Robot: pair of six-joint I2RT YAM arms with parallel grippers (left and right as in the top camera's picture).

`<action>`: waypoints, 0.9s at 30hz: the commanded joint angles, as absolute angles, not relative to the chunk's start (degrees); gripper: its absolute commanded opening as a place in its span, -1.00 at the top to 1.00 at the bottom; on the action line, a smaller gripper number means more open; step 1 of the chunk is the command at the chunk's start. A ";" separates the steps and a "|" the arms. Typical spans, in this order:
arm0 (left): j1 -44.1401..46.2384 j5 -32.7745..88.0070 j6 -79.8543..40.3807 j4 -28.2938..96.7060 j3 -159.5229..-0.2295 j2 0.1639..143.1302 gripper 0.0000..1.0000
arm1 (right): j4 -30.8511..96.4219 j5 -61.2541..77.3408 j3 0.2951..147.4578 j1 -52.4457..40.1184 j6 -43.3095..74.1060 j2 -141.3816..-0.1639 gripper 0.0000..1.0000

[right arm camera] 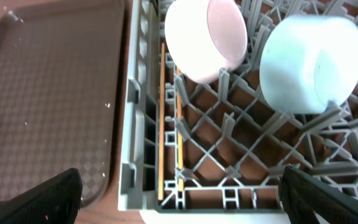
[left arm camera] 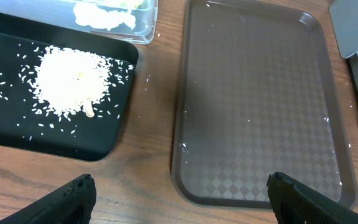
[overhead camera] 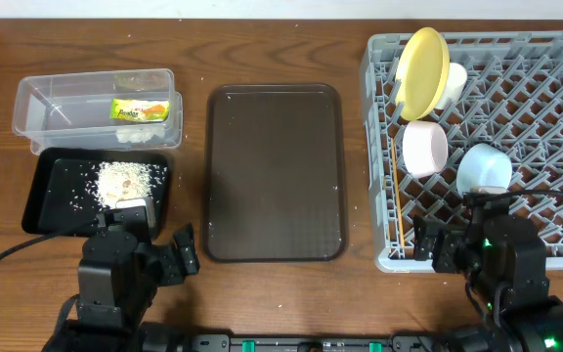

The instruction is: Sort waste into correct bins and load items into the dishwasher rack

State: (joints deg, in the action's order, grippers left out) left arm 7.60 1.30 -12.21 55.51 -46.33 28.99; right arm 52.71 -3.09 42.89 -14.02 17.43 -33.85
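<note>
Left gripper (left arm camera: pixel 184 200) and right gripper (right arm camera: pixel 182 198) gape wide, empty: rice (left arm camera: pixel 73 78) sits in black tray (left arm camera: pixel 79 142), wrapper (overhead camera: pixel 141 110) in clear box (overhead camera: pixel 47 103), white bowl (right arm camera: pixel 207 37) leans against rack (right arm camera: pixel 135 112) pegs, so sorting seems finished.

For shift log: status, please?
Left gripper, right gripper open. Wrapper in clear box, rice on black tray. Plate, cup, white bowl, blue bowl, chopsticks in rack. Nothing blocking.
</note>
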 commanded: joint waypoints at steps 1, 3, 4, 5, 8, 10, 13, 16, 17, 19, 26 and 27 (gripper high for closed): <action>7.42 0.86 -12.53 55.61 -45.98 28.73 -0.81 | 53.63 -3.84 42.41 -14.50 18.22 -33.69 -0.98; 7.42 0.86 -12.53 55.61 -45.98 28.73 -0.82 | 53.82 -3.84 42.41 -14.48 18.20 -33.69 -0.98; 7.42 0.86 -12.53 55.61 -45.98 28.73 -0.81 | 53.80 -3.84 42.41 -14.48 18.20 -33.69 -0.99; 7.42 0.86 -12.53 55.61 -45.98 28.73 -0.81 | 53.82 -3.84 42.41 -14.50 18.20 -33.69 -0.99; 7.42 0.86 -12.53 55.61 -45.98 28.73 -0.81 | 53.80 -3.84 42.41 -14.50 18.22 -33.65 -0.98; 7.42 0.86 -12.53 55.61 -45.98 28.73 -0.81 | 53.84 -3.92 42.24 -14.41 18.15 -32.23 -0.99; 7.42 0.86 -12.53 55.64 -45.98 28.73 -0.82 | 54.02 -6.02 42.19 -13.87 18.11 -29.98 -0.98; 7.42 0.86 -12.53 55.61 -45.98 28.73 -0.82 | 54.87 -6.83 41.98 -11.92 17.32 -26.87 -0.99; 7.42 0.86 -12.53 55.61 -45.98 28.73 -0.82 | 54.74 -6.83 41.76 -11.05 17.32 -25.63 -0.99; 7.42 0.86 -12.53 55.61 -45.98 28.73 -0.82 | 54.54 -6.42 40.88 -8.80 17.37 -22.68 -0.99; 7.42 0.86 -12.53 55.61 -45.98 28.73 -0.82 | 44.47 -6.20 33.82 -3.01 15.70 -11.29 -0.99; 7.42 0.86 -12.53 55.61 -45.98 28.73 -0.82 | 42.28 -6.26 32.32 -2.74 15.27 -9.52 -0.99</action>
State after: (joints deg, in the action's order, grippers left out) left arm 7.60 1.30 -12.19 55.51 -46.30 28.99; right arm 44.97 -5.85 35.29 -4.05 17.10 -13.10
